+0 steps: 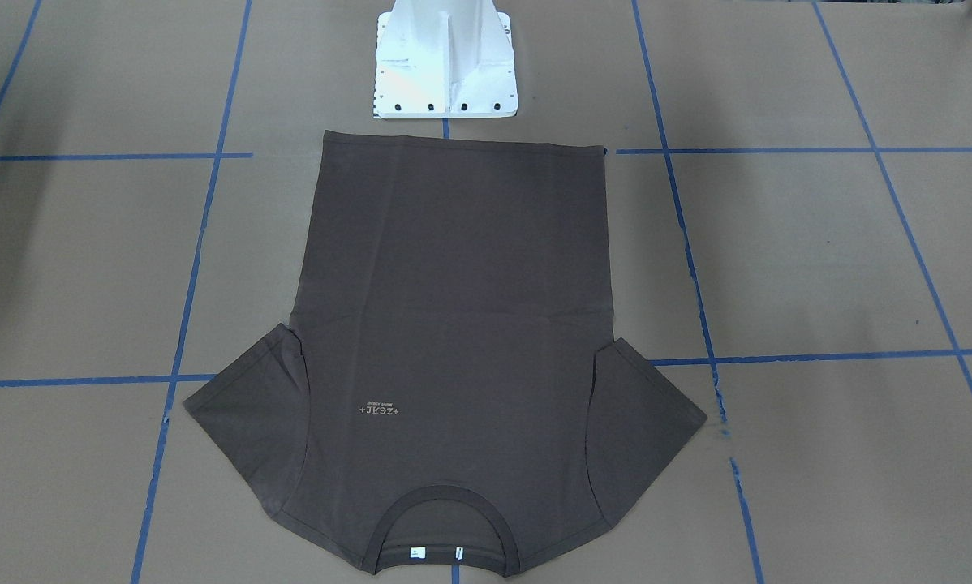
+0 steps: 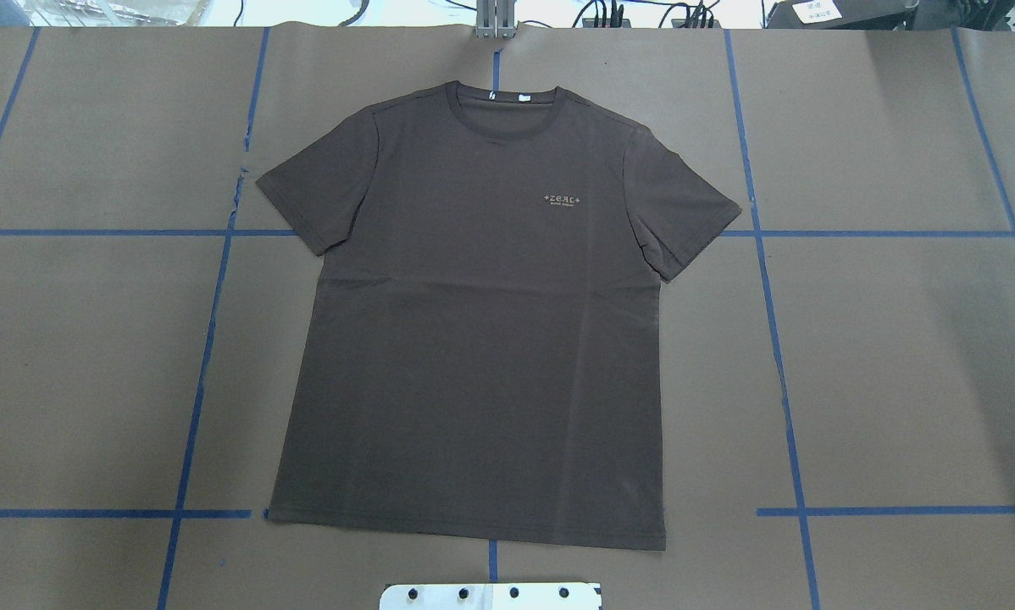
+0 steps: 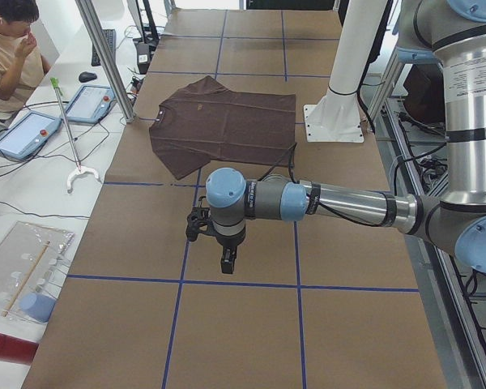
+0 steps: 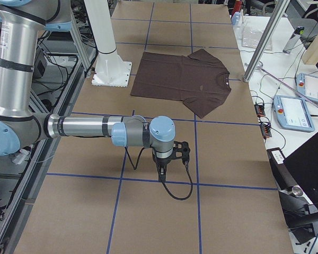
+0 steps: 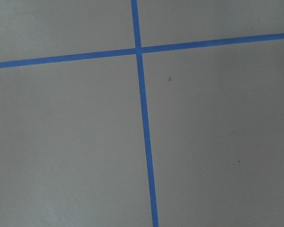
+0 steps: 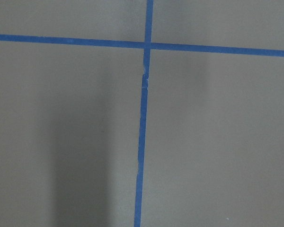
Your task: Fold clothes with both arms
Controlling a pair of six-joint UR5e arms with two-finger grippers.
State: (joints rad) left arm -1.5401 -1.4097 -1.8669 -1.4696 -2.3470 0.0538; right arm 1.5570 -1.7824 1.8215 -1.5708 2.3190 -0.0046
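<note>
The dark brown T-shirt (image 2: 474, 313) lies flat and spread out on the brown table, front up, collar away from the robot base, hem near the base. It also shows in the front-facing view (image 1: 453, 341), the left view (image 3: 227, 121) and the right view (image 4: 183, 79). My left gripper (image 3: 227, 261) hangs above bare table well to the shirt's left side. My right gripper (image 4: 164, 172) hangs above bare table well off the shirt's right side. Both show only in the side views; I cannot tell whether they are open or shut. Both wrist views show only taped table.
Blue tape lines (image 2: 774, 339) grid the brown paper table. The white pedestal base (image 1: 445, 65) stands just behind the shirt's hem. An operator (image 3: 8, 49) sits at a side bench with tablets (image 3: 28, 134). Control tablets (image 4: 294, 111) and a cable (image 4: 175, 188) lie at the right end.
</note>
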